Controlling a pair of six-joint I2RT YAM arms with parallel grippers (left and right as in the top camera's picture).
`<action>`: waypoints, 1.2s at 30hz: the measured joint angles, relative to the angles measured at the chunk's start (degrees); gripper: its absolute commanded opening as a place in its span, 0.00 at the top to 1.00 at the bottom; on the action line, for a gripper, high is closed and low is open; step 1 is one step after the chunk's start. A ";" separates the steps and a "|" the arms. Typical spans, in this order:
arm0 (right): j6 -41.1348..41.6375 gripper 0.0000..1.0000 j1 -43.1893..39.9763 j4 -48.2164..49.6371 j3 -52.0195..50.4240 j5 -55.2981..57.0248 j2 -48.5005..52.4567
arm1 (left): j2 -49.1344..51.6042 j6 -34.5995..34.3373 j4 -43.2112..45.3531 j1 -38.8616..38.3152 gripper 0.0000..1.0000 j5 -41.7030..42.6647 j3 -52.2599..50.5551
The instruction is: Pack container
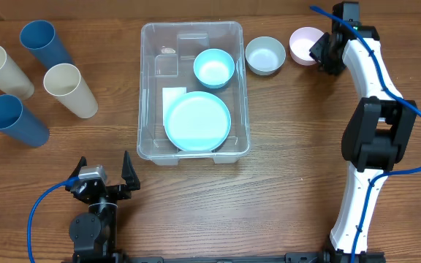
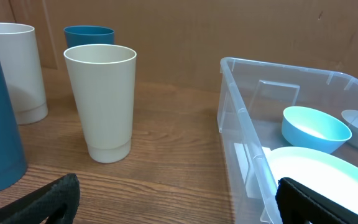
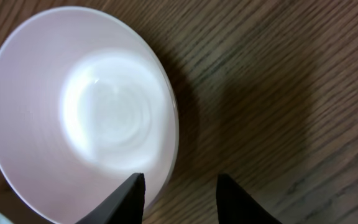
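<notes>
Clearly, my right gripper (image 3: 180, 191) straddled, jaws apart, the rim of a pale pink round bowl (image 3: 73, 112); my left gripper (image 1: 103, 174) gaped near the clear plastic container (image 1: 148, 109).

right arm (image 1: 375, 135): white links, black joints, blue cable | left arm (image 1: 92, 228): black, blue cable | fingers (image 3: 127, 200): black

The container (image 1: 149, 109) is clear, the plate (image 1: 197, 120) turquoise, one bowl (image 1: 303, 44) pink.
</notes>
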 measured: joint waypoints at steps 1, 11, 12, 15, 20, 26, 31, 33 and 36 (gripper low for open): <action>0.24 0.61 0.00 -0.04 -0.04 0.00 0.00 | 0.00 0.02 0.00 0.00 0.00 0.00 0.00; 0.98 0.71 0.00 0.39 -0.07 -0.04 0.83 | 0.00 0.00 0.00 0.00 0.00 0.00 0.00; 1.16 0.73 0.00 0.44 -0.07 -0.09 1.22 | 0.00 0.00 0.00 0.00 0.00 0.00 0.00; 1.27 0.84 0.00 0.48 -0.07 -0.15 2.16 | 0.00 0.00 0.00 0.00 0.00 0.00 0.00; 1.51 0.96 0.00 -0.31 -0.11 -0.66 2.23 | 0.00 0.00 0.00 0.00 0.00 0.00 0.00; 0.33 0.96 0.00 -6.88 1.73 0.37 2.01 | 0.00 0.00 0.00 0.00 0.00 0.00 0.00; -3.10 0.96 0.22 -13.60 6.36 1.66 -4.35 | 0.00 0.00 -0.02 0.00 0.00 0.00 0.00; -4.50 0.96 1.05 -14.03 7.45 1.97 -10.16 | 0.00 0.00 0.00 0.00 0.00 0.00 0.00; -7.02 0.96 5.42 -13.49 8.74 2.12 -19.80 | 0.00 0.02 0.00 0.00 0.00 0.00 0.00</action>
